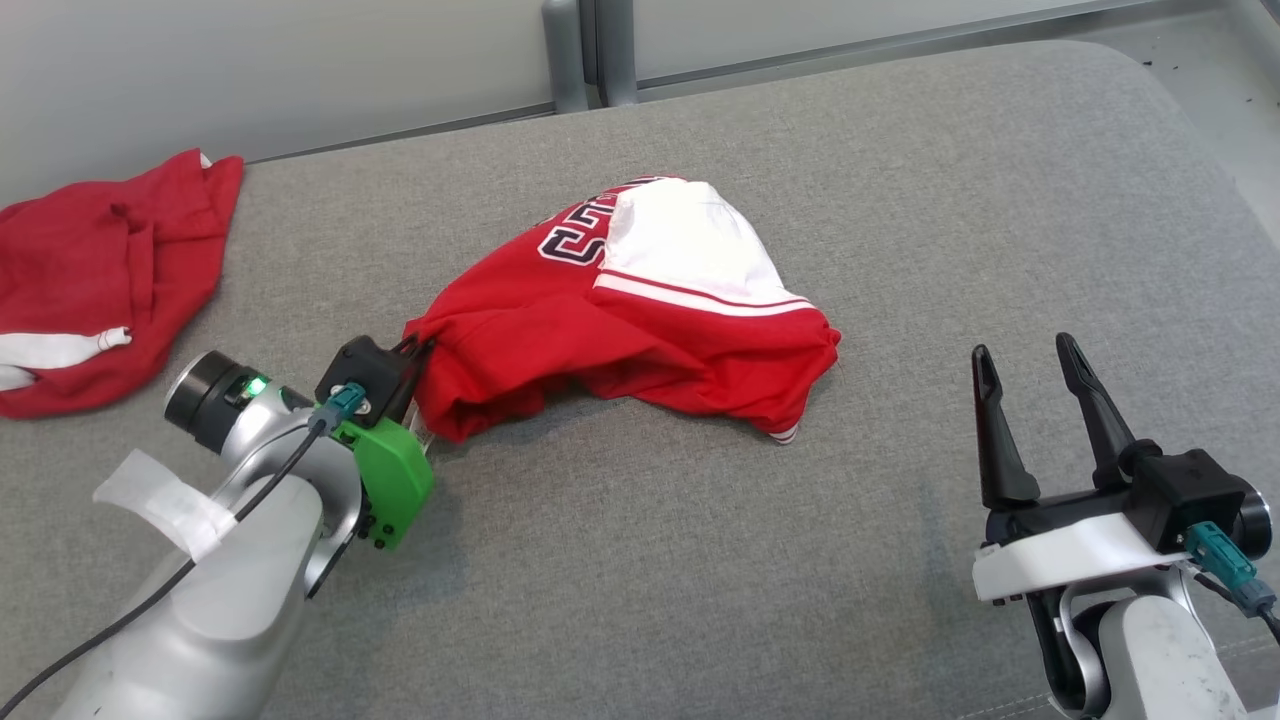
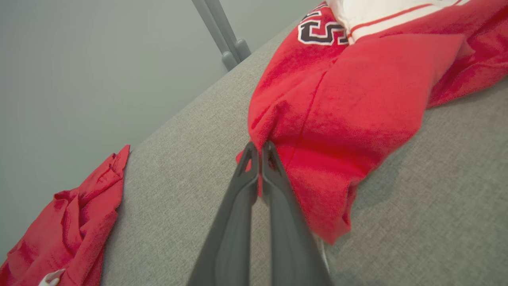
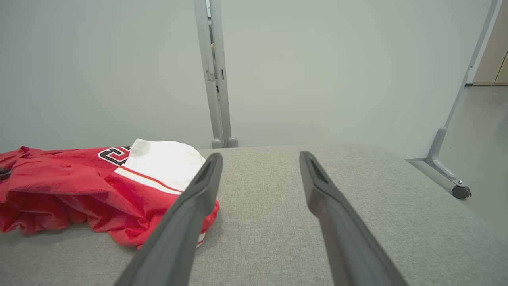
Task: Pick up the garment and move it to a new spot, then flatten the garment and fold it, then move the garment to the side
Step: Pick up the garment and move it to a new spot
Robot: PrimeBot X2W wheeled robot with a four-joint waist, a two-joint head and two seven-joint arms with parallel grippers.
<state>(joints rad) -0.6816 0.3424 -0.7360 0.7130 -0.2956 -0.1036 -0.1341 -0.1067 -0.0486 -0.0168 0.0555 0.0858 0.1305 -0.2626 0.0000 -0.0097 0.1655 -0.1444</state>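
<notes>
The garment (image 1: 620, 320) is a crumpled red piece with a white panel and dark lettering, lying mid-table on the grey cloth surface. My left gripper (image 1: 412, 352) is shut on its left edge; in the left wrist view the two dark fingers (image 2: 260, 151) pinch a red fold of the garment (image 2: 357, 99). Part of the cloth hangs slightly lifted at that corner. At the lower right my right gripper (image 1: 1025, 350) stands open and empty, well clear of the cloth. The right wrist view has the garment (image 3: 99, 186) left of its spread fingers (image 3: 206, 174).
A second red garment (image 1: 100, 270) with a white band lies bunched at the table's far left edge. Grey wall panels and a metal post (image 1: 590, 50) stand behind the table. The padded grey table (image 1: 900, 200) stretches right, its rounded corner at upper right.
</notes>
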